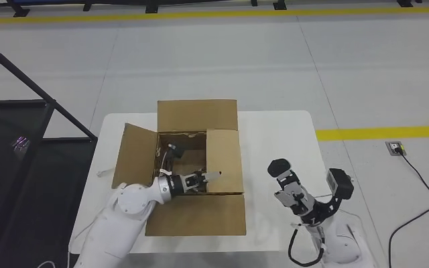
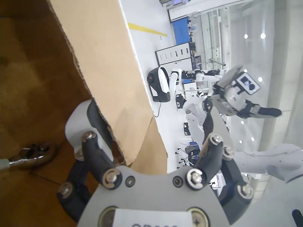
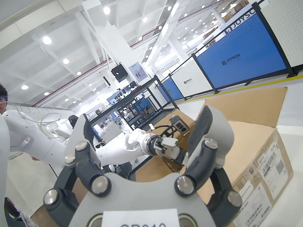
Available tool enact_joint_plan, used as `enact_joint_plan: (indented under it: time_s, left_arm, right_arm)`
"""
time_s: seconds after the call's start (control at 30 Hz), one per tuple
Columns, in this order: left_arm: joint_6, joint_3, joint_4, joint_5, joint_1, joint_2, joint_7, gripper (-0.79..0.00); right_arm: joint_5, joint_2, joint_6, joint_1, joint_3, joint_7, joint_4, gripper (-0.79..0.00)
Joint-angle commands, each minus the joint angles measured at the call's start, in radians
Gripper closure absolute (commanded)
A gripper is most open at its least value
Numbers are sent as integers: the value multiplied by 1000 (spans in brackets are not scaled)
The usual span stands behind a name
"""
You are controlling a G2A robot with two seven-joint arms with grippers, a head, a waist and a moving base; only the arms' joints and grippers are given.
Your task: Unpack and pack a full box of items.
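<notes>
Tabletop [image 1: 275,134]: white. It carries one open cardboard box [image 1: 194,218], which stands near the middle.

Box flaps: the far, left and near flaps lie spread outward. The right flap [image 1: 223,161] is turned inward over the right part of the opening. Whether it lies flat or is tilted cannot be told.

Box contents, as far as visible: the metal head of a ratchet wrench [image 2: 35,154] rests on the cardboard floor, close to the left arm's inner finger.

Box exterior: a white shipping label [image 3: 272,164] sits on the side wall that faces the right arm.

Left hand [image 1: 201,179]: it is inside the opening, at the free edge of the right flap, and it is spread. In the left wrist view, one finger [image 2: 78,121] stands on the inner side of the flap. The other finger [image 2: 216,126] stands on the outer side, so the corrugated edge runs between them. The edge lies against the inner finger and apart from the outer one, so the flap is straddled, not pinched.

Right hand [image 1: 285,179]: it is to the right of the box and well apart from it, over the near right part of the tabletop. It is spread, with nothing between its fingers, and it faces the box.
</notes>
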Motion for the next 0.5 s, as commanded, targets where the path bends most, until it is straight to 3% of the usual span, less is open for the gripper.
enact_joint_plan:
  time_s: [0.0, 0.17, 0.3, 0.47]
  left_arm:
    - [-22, -14, -26, -20, 12, 3, -6, -785]
    - [-27, -21, -117, -23, 23, 5, 7, -785]
    - [4, 14, -165, 18, -1, -3, 41, -785]
    - [47, 95, -159, 57, -54, -25, 101, -785]
  right_arm:
    - [4, 3, 15, 5, 0, 7, 16, -785]
    - [13, 10, 79, 14, 4, 27, 73, -785]
    - [38, 15, 52, -3, 19, 4, 102, -785]
    - [36, 20, -17, -69, 63, -70, 85, -785]
